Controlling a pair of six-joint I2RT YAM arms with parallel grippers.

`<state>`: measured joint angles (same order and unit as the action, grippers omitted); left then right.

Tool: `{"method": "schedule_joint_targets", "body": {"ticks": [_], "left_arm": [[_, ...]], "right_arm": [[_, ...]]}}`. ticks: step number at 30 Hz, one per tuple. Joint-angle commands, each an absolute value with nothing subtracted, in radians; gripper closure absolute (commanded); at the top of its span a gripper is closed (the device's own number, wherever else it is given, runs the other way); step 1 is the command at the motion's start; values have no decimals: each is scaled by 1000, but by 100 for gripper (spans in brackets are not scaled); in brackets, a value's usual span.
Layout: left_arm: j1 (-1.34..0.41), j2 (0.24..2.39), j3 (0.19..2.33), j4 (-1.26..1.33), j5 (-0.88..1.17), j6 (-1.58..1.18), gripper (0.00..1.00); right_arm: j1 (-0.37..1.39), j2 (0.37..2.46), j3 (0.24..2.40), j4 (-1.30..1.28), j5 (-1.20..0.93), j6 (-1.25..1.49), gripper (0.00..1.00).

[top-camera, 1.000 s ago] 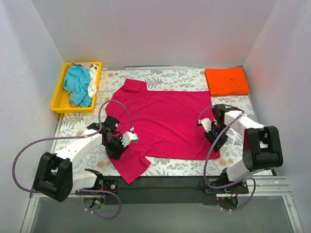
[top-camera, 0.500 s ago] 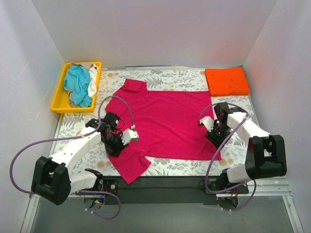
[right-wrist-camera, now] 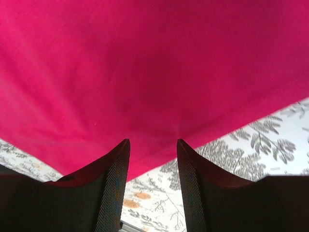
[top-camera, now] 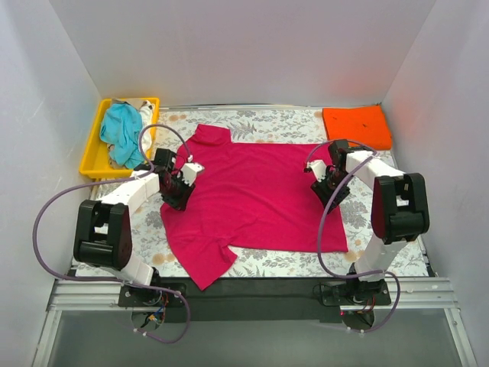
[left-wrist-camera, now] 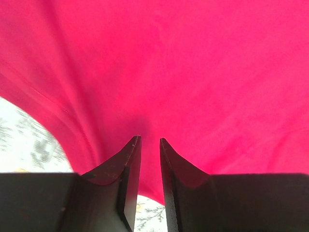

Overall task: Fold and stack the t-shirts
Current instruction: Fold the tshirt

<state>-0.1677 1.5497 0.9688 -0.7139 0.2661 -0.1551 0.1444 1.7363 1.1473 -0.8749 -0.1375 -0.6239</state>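
Note:
A magenta-pink t-shirt [top-camera: 256, 195] lies spread flat mid-table, collar to the left rear and one sleeve hanging toward the front edge. My left gripper [top-camera: 178, 186] is moving just above its left edge near the shoulder; in the left wrist view the gripper [left-wrist-camera: 149, 139] has its jaws a narrow slit apart, with the pink cloth [left-wrist-camera: 169, 63] puckered just beyond the tips. My right gripper [top-camera: 325, 188] sits at the shirt's right hem, and up close this gripper [right-wrist-camera: 153, 141] is open over the hem edge [right-wrist-camera: 145, 58]. An orange t-shirt [top-camera: 356, 128] lies folded at the back right.
A yellow tray [top-camera: 93, 151] at the back left holds a teal t-shirt [top-camera: 122, 134] and a white one [top-camera: 145, 130]. Patterned table cover [right-wrist-camera: 251, 140] shows beside the hem. White walls close in the left, back and right sides.
My left gripper has travelled from the shirt's lower left side up toward the shoulder near the tray. My right gripper has shifted rearward along the hem and spread its jaws.

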Motion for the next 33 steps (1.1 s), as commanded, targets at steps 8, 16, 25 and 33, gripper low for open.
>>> {"method": "schedule_joint_targets", "body": {"ticks": [8, 16, 25, 33], "left_arm": [[-167, 1440, 779, -713, 201, -149, 77], [-152, 1586, 1268, -698, 406, -282, 68], [-138, 2069, 1770, -442, 338, -546, 55], [-137, 2347, 2066, -342, 218, -601, 53]], "right_arm": [[147, 1783, 1108, -815, -123, -663, 60], [134, 1753, 1386, -827, -222, -606, 58], [97, 2116, 1886, -773, -124, -474, 64], [91, 2310, 2101, -726, -63, -440, 63]]}}
